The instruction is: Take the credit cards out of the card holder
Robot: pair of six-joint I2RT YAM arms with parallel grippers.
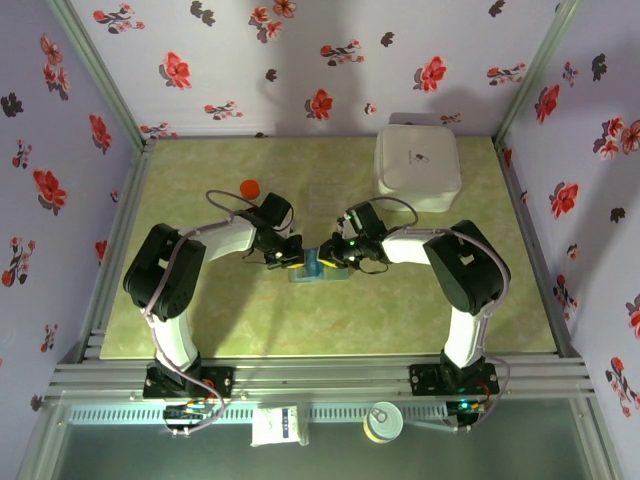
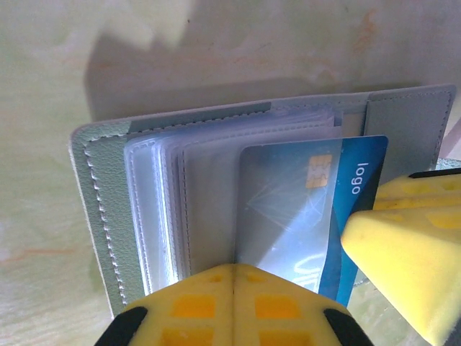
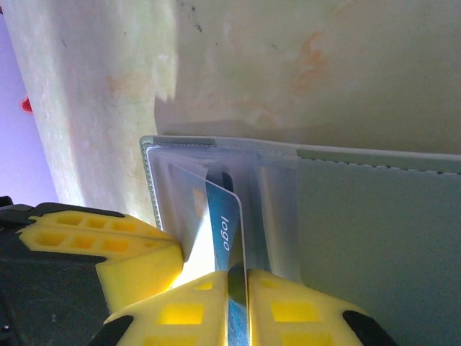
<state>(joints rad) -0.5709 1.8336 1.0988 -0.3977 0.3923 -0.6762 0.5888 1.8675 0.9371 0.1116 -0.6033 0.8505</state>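
Note:
The grey-blue card holder point(image 1: 318, 268) lies open on the mat between both grippers. Its stitched cover point(image 2: 97, 187) and clear sleeves show from the left wrist, and its cover point(image 3: 374, 231) from the right wrist. A blue credit card point(image 2: 360, 180) marked "logo" sticks partway out of a sleeve. My right gripper point(image 3: 238, 277) is closing on the edge of that blue card point(image 3: 225, 223). My left gripper point(image 2: 234, 272) is shut on a clear sleeve's edge, pinning the holder. In the top view, the left gripper point(image 1: 285, 258) and the right gripper point(image 1: 338, 258) almost touch.
A large white square box point(image 1: 417, 165) stands at the back right. A small red round object point(image 1: 249, 187) lies behind the left arm. A clear flat piece point(image 1: 325, 192) rests on the mat behind the grippers. Flowered walls close in three sides.

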